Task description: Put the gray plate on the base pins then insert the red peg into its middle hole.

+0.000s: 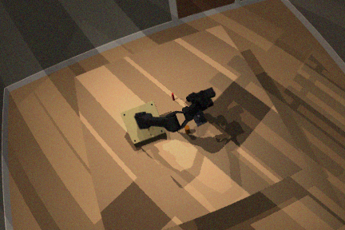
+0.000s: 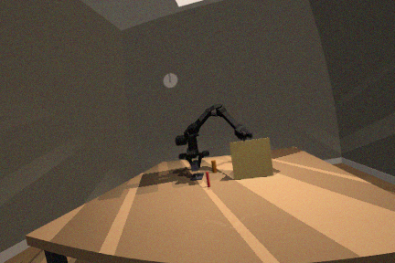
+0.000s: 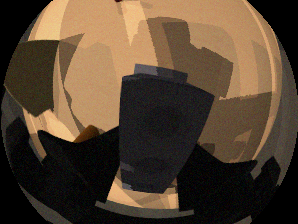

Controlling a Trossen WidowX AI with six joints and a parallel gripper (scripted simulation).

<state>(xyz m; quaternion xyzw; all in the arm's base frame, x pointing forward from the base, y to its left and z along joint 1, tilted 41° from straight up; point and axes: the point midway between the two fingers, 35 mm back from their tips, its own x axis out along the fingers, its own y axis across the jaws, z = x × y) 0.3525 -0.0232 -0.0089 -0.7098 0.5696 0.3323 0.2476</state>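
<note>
My gripper [image 2: 195,161] [image 3: 153,129] is shut on the gray plate [image 2: 195,165] [image 3: 165,120], which looks dark blue-gray and hangs below the fingers. The base [image 2: 197,176] is a small dark shape on the table, under the plate with a small gap between them in the exterior view. In the wrist view the plate hides most of what is below; a lighter strip past its upper edge looks like the base [image 3: 161,72]. Pins and holes cannot be made out. The red peg [image 1: 172,97] [image 2: 208,179] stands apart from them, nearly upright; only its end shows at the wrist view's top edge.
An orange block [image 1: 187,128] [image 2: 214,166] [image 3: 87,134] stands near the base, on the side of the arm's mount. The arm is mounted at a large yellow-green box [image 1: 133,132] [image 2: 251,159] [image 3: 32,75]. Striped shadows cross the wooden table.
</note>
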